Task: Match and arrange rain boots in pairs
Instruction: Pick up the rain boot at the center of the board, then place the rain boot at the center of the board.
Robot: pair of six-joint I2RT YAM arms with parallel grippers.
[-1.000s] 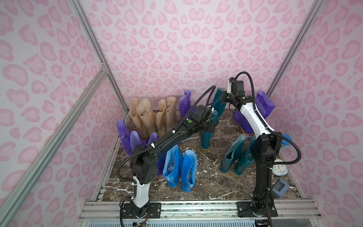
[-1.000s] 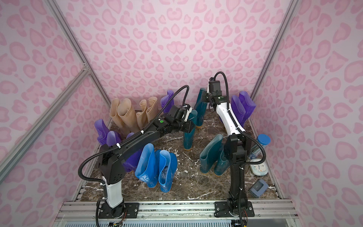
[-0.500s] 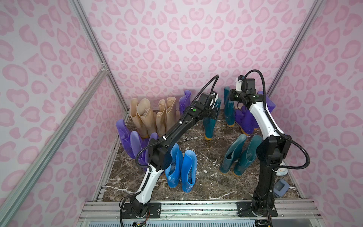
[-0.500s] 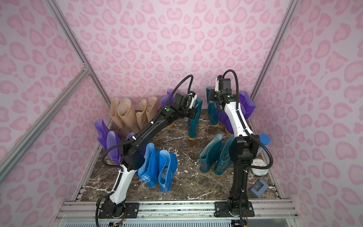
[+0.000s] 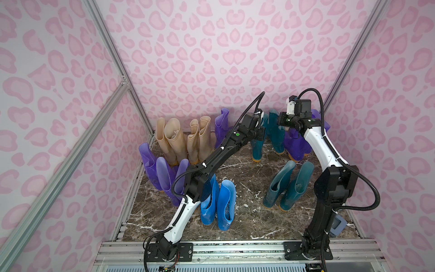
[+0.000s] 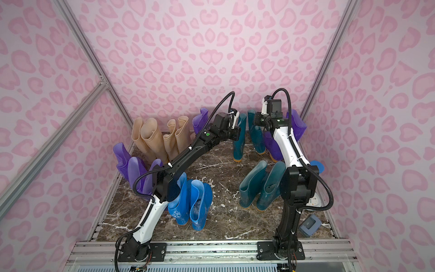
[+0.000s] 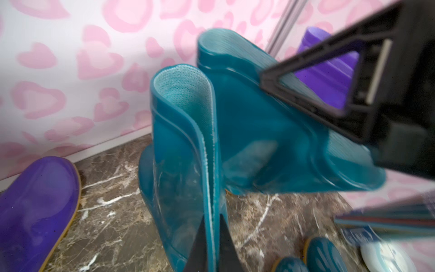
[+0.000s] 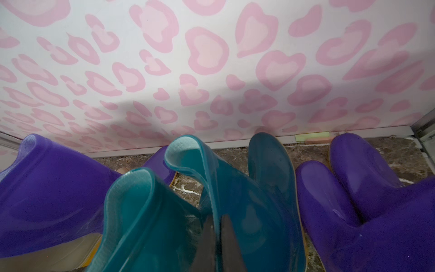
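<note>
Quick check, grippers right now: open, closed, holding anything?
Left gripper: closed, pinching the rim of a dark teal boot.
Right gripper: closed, pinching the rim of a second dark teal boot.

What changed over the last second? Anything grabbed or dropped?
Left gripper carried the left-held teal boot rearward from mid-floor. Right gripper shifted the right-held teal boot sideways toward the right-corner purple boots. Both stay clamped; nothing released. Beige boots, blue pair, front teal pair unmoved.

R fingers pinching teal boot cuff, 2nd teal boot beside, purple boots either side
</note>
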